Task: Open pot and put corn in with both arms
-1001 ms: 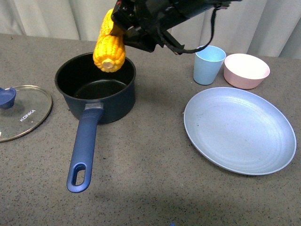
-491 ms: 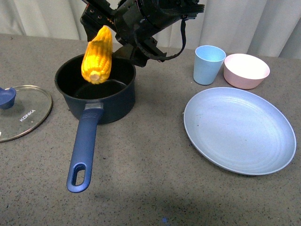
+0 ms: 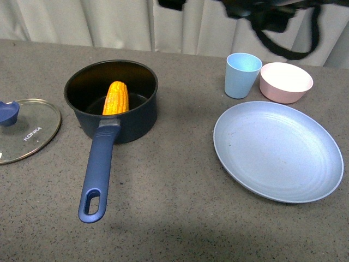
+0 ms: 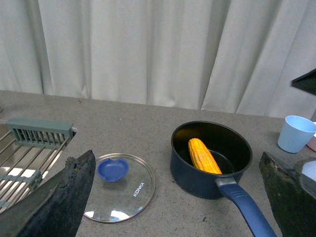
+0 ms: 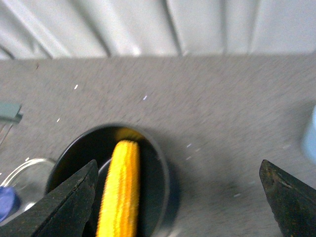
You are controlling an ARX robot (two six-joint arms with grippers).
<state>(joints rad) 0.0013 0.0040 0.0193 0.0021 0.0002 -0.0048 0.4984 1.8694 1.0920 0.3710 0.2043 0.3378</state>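
The dark navy pot (image 3: 136, 117) stands uncovered at the left of the table, its long blue handle (image 3: 98, 172) pointing toward me. The corn (image 3: 116, 98) lies inside it, leaning against the far wall. My right gripper (image 5: 178, 163) hangs open above and beside the pot (image 5: 160, 190), with the corn (image 5: 120, 192) below its left finger and nothing between its fingers. Only part of the right arm (image 3: 262, 12) shows at the top of the front view. My left gripper (image 4: 177, 154) is open and empty, well back from the pot (image 4: 192, 173) and corn (image 4: 203, 156).
The glass lid (image 3: 24, 131) with a blue knob lies flat left of the pot. A light blue cup (image 3: 242, 75), a pink bowl (image 3: 286, 82) and a large blue plate (image 3: 278, 150) are on the right. A dish rack (image 4: 29, 148) stands left of the lid.
The corn, held over the pot by my right gripper before, was let go and now lies inside. The right arm has pulled up and to the right.
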